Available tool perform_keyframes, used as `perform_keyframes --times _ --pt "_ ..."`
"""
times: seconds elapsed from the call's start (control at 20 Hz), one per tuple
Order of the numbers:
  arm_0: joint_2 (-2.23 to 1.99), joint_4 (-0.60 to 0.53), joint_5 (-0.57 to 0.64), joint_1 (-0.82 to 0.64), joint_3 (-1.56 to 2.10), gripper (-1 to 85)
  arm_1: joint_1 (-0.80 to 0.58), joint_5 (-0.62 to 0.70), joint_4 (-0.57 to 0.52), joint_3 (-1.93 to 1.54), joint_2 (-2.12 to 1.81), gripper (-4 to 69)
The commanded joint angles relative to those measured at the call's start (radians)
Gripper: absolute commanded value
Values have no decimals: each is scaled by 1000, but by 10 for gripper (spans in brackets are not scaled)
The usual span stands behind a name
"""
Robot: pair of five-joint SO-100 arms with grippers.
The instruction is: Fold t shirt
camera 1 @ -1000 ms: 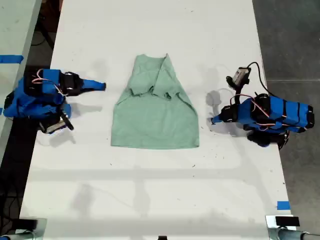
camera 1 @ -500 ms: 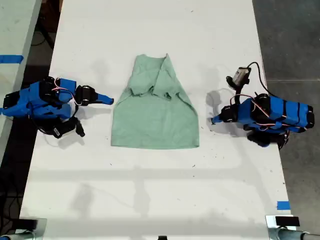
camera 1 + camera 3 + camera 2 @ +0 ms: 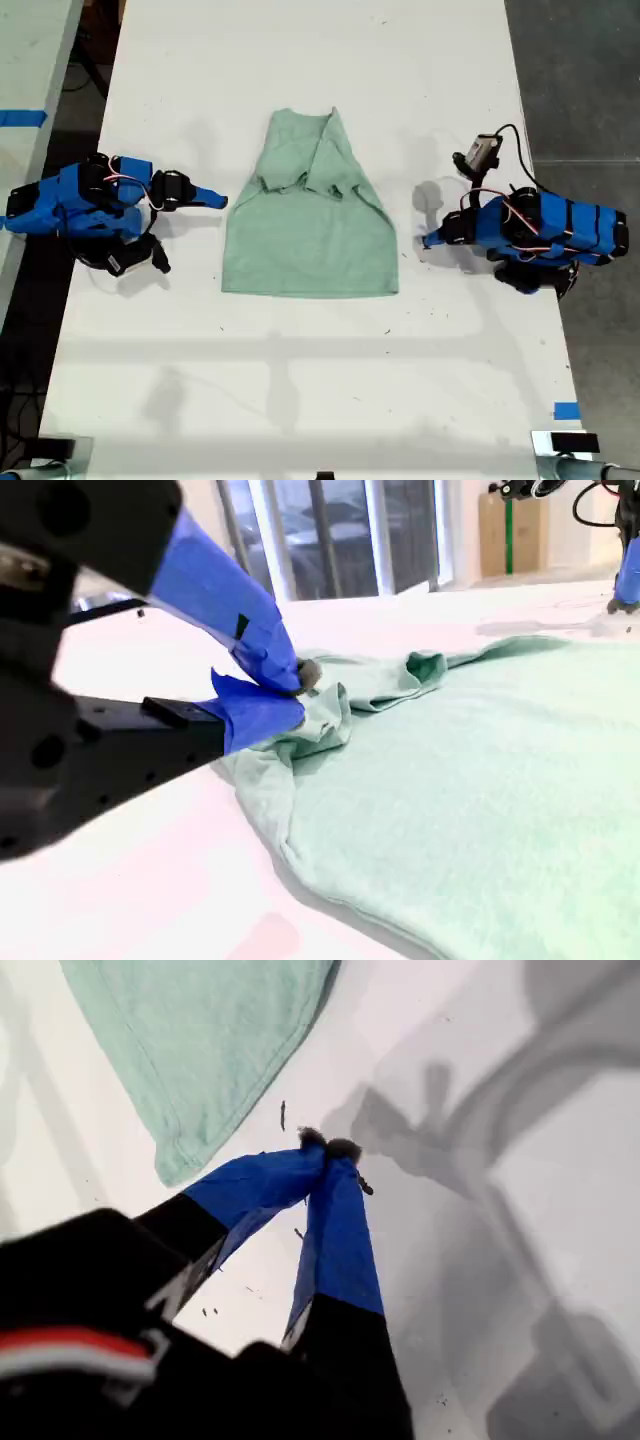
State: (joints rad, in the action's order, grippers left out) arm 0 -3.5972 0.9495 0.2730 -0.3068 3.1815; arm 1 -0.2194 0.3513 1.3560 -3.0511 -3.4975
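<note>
Bare white table [image 3: 300, 400] stretches in front of the t shirt [image 3: 310, 225], which lies mid-table, sleeves folded in. My first claw [image 3: 328, 1147] — clenched, empty — rests near the shirt's corner. My second claw [image 3: 290, 695] — clenched too — is beside the shirt's side edge; contact unclear.

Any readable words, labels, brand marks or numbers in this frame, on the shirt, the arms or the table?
None can be read.
The t shirt is plain, with no print.
The blue tape on the fingers of my first gripper bears no writing.
The table shows no label or number.
</note>
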Motion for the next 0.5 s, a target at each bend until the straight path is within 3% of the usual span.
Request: perform_keyframes --times 0.0,0.45 --pt "-6 3 -21 -17 8 0 9 -11 5 -43 -14 -2" --pt "-6 3 -23 -15 8 0 9 -20 5 -43 -14 -8"
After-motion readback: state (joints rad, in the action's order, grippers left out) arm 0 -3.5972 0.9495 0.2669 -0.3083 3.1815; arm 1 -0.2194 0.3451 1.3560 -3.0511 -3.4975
